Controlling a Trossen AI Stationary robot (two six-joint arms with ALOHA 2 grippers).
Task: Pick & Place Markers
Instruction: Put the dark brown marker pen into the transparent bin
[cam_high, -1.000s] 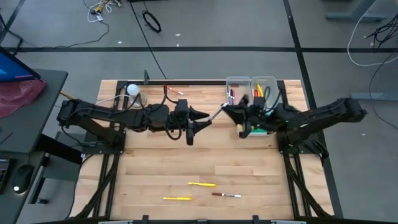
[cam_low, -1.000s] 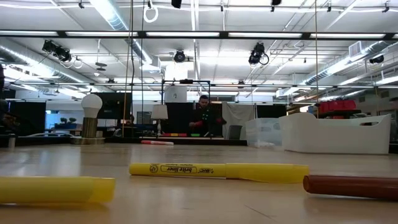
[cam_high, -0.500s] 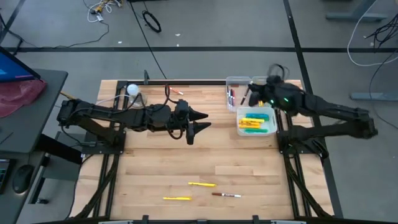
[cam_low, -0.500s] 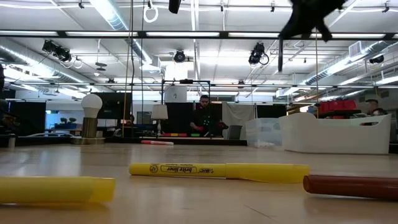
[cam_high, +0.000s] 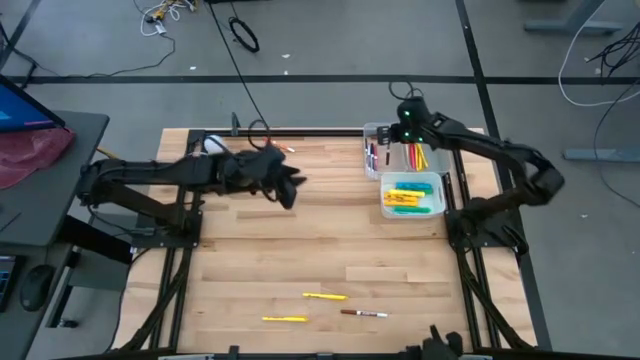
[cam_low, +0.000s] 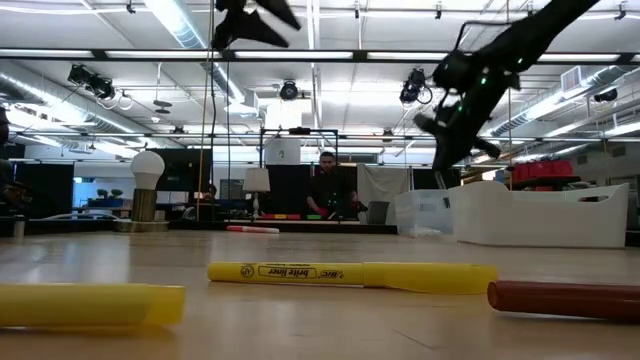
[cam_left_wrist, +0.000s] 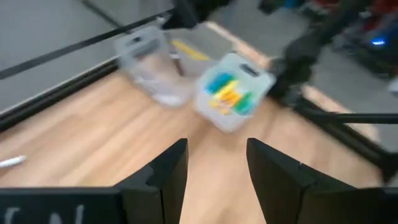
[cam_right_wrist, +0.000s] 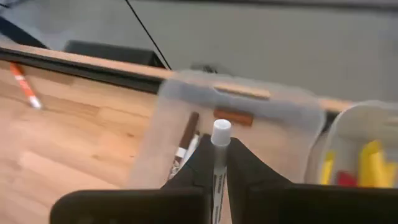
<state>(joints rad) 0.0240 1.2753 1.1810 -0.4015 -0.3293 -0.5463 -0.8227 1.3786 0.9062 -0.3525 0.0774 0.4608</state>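
Note:
My right gripper (cam_high: 404, 130) (cam_right_wrist: 217, 152) hangs over the far right bins, shut on a thin white marker (cam_right_wrist: 221, 130). Below it stands a clear bin (cam_right_wrist: 249, 99) (cam_high: 379, 150) with white-barrelled pens (cam_right_wrist: 185, 144) lying in it. My left gripper (cam_high: 287, 187) (cam_left_wrist: 217, 168) is open and empty above the table's middle left. Two yellow markers (cam_high: 324, 296) (cam_high: 285, 318) and a white one with a dark cap (cam_high: 363, 313) lie flat near the near edge. A red-capped pen (cam_high: 285, 148) lies by the far edge. My right gripper pinches the white marker's barrel (cam_right_wrist: 217, 169) between its two fingers, the marker lying along them with its white end (cam_right_wrist: 221, 129) sticking out past the fingertips. It is lifted clear, above the clear bin. How far back it reaches does not show.
Two more clear bins sit beside the first: one with yellow and red pens (cam_high: 425, 152), one with yellow, green and cyan highlighters (cam_high: 412, 195). A white ball on a grey base (cam_high: 213, 143) stands at the far left corner. Bare wood lies between the arms and the near markers.
The right gripper has carried the white marker from the table's middle, where it met the left gripper, toward the far right edge and over the bins. The left gripper has drawn back toward the table's left, empty.

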